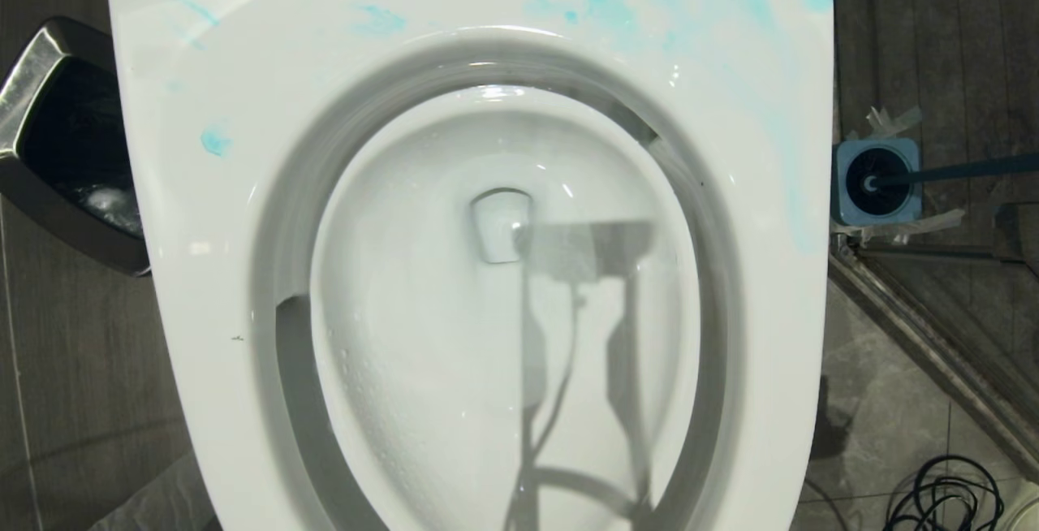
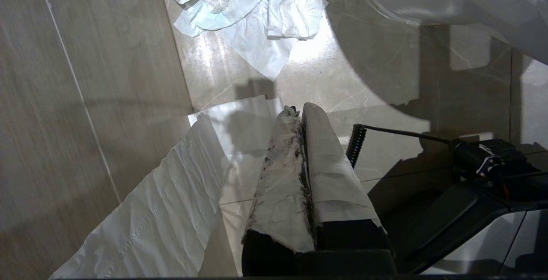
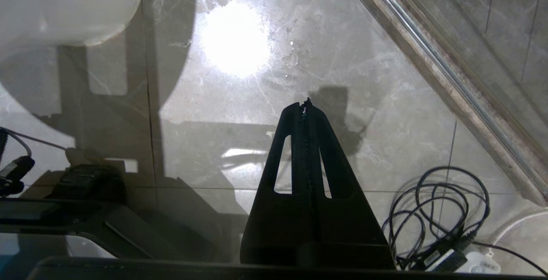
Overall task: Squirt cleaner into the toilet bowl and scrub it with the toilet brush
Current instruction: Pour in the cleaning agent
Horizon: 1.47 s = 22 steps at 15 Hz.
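The white toilet bowl (image 1: 203,271) fills the head view, its rim smeared with blue-green cleaner (image 1: 641,3) at the back and right. The toilet brush (image 1: 873,182) stands in a blue square holder on the floor to the right, its dark handle (image 1: 966,170) leaning off to the right. No cleaner bottle is in view. Neither arm appears in the head view. My left gripper (image 2: 298,109) hangs over the floor beside the bowl's base, shut, its fingers wrapped in white paper. My right gripper (image 3: 305,103) hangs shut and empty over the floor on the other side.
A steel waste bin (image 1: 57,141) stands left of the toilet. Crumpled paper (image 2: 252,10) and a flat paper sheet (image 2: 162,211) lie on the floor under the left arm. Coiled black cables (image 3: 445,207) lie by the right arm, near a metal floor rail (image 3: 449,78).
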{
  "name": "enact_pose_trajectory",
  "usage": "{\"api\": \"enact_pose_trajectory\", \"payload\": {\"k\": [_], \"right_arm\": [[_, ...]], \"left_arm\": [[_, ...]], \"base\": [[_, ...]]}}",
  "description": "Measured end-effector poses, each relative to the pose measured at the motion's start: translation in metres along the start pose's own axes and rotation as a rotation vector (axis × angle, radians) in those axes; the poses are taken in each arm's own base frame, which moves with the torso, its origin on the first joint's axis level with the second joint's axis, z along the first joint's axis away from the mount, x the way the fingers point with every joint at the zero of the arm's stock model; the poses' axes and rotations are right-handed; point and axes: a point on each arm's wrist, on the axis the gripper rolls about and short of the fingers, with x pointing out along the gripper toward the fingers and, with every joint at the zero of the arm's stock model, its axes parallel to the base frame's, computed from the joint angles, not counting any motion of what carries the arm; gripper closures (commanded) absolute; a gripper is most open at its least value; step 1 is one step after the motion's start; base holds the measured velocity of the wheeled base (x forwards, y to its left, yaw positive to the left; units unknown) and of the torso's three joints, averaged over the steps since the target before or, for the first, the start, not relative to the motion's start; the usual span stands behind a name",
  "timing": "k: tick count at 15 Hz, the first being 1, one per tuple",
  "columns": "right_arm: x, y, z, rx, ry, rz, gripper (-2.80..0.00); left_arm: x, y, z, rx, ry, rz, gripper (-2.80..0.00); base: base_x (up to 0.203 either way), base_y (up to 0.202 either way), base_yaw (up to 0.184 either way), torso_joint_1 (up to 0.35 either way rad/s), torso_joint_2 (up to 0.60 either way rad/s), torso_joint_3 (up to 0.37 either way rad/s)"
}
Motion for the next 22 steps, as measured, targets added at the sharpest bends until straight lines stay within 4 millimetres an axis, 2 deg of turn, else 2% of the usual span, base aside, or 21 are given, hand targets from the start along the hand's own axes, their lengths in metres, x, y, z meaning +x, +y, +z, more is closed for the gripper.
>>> {"api": "enact_pose_trajectory", "payload": {"k": [4,6,8,9,11,15,19,22], "right_arm": [[-0.003,0.0,0.01,-0.022,0.061,0.023,0.0],[0.001,0.001,0.029,-0.028,0.108,0.048,0.0],[0.018,0.001,0.056,-0.031,0.173,0.061,0.0],[0.031,0.001,0.069,-0.034,0.203,0.065,0.0],[0.071,0.002,0.09,-0.051,0.256,0.075,0.0],[0.163,0.01,0.104,-0.092,0.237,0.134,0.0],[0.24,0.032,0.098,-0.169,0.043,0.204,0.0],[0.275,0.049,0.104,-0.226,-0.2,0.23,0.0]], "left_arm": [[0.0,0.0,0.0,0.001,0.0,0.001,0.0],[0.0,0.0,0.0,-0.007,0.0,0.003,0.0],[0.0,0.0,0.0,-0.026,0.0,0.005,0.0],[0.0,0.0,0.0,-0.041,0.0,0.005,0.0],[0.0,0.0,0.0,-0.05,0.0,0.008,0.0],[0.0,0.0,0.0,-0.053,-0.001,0.008,0.0],[0.0,0.0,0.0,-0.054,-0.001,0.008,0.0],[0.0,0.0,0.0,-0.054,-0.001,0.008,0.0]], "base": [[0.0,0.0,0.0,0.0,0.0,0.0],[0.0,0.0,0.0,0.0,0.0,0.0],[0.0,0.0,0.0,0.0,0.0,0.0],[0.0,0.0,0.0,0.0,0.0,0.0],[0.0,0.0,0.0,0.0,0.0,0.0],[0.0,0.0,0.0,0.0,0.0,0.0],[0.0,0.0,0.0,0.0,0.0,0.0],[0.0,0.0,0.0,0.0,0.0,0.0]]}}
